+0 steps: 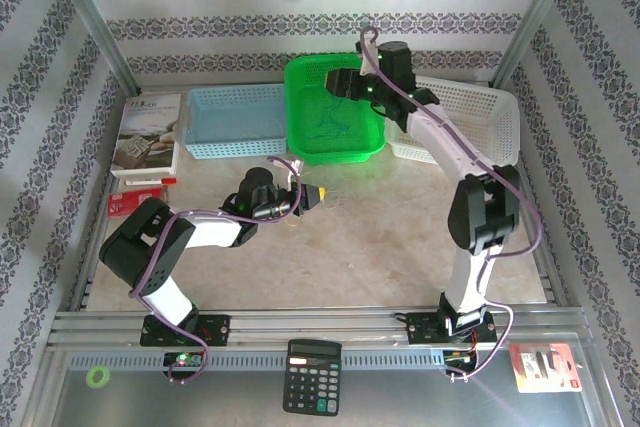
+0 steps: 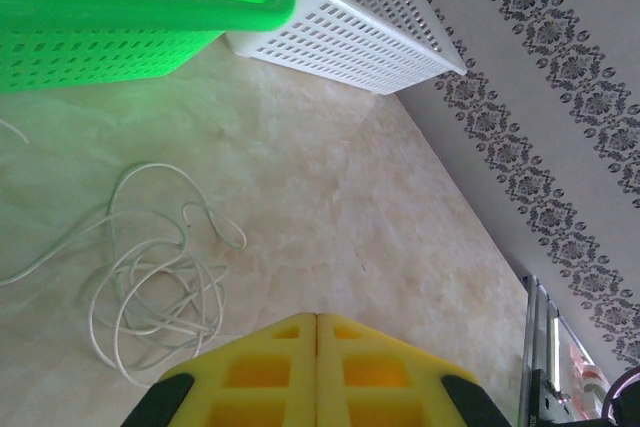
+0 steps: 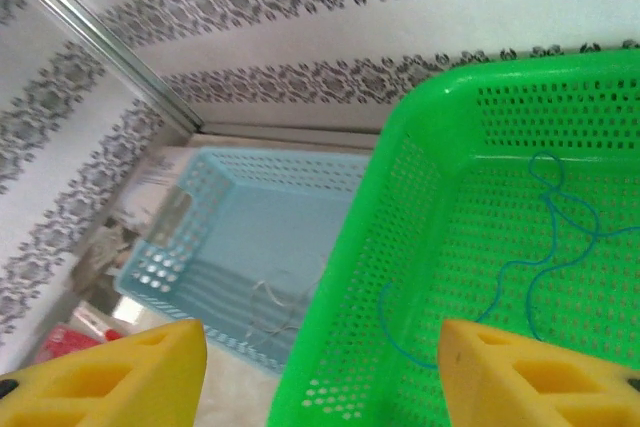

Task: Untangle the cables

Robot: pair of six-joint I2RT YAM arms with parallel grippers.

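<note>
L jaws together nr white cable (image 2: 150, 269), R jaws apart over green basket (image 3: 338, 277) rim

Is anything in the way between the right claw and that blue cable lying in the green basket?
Nothing visible stands in the way. The right claw hangs open over the green basket, and the blue cable lies uncovered on the basket's floor. Only the basket's own walls surround it, and the top is open.
</note>
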